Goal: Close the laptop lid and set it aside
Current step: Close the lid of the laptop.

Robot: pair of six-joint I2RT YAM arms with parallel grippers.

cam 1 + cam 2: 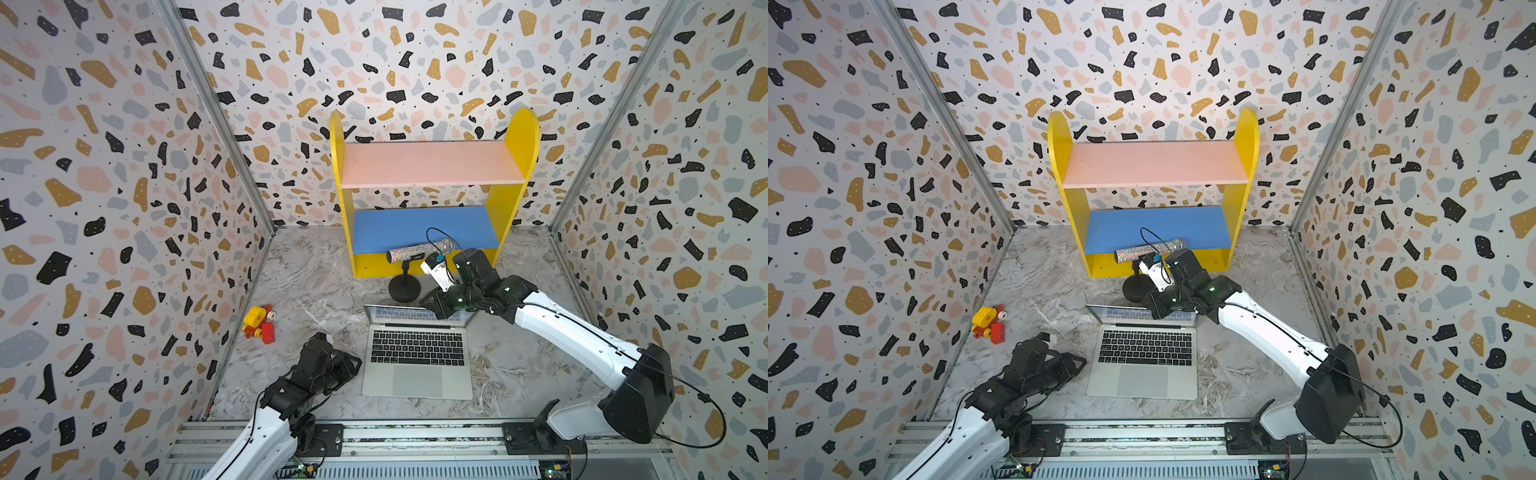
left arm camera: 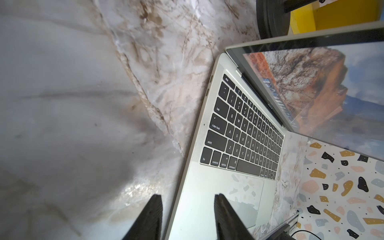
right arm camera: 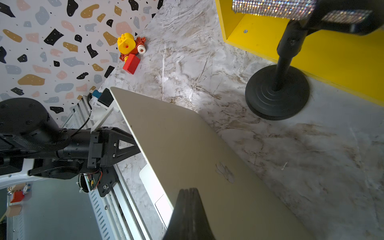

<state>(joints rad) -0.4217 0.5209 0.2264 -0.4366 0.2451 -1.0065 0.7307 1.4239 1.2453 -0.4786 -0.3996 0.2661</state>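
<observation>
The right gripper (image 3: 189, 190) has its fingers pressed together over the silver back of the laptop lid (image 3: 187, 141); I can't tell whether they touch it. A faint logo sits just past the tips. The left gripper (image 2: 187, 196) is spread, pinching nothing. The laptop (image 2: 207, 187) has its side edge between those fingers, one over the marble table (image 2: 83, 104), one over the palm rest. In both top views the open lid is a thin strip, half hidden by the right wrist.

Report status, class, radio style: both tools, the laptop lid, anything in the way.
Left tool open, straddling edge of laptop. Right tool shut, at back of laptop lid. Lid up, not closed. Microphone stand close behind.
</observation>
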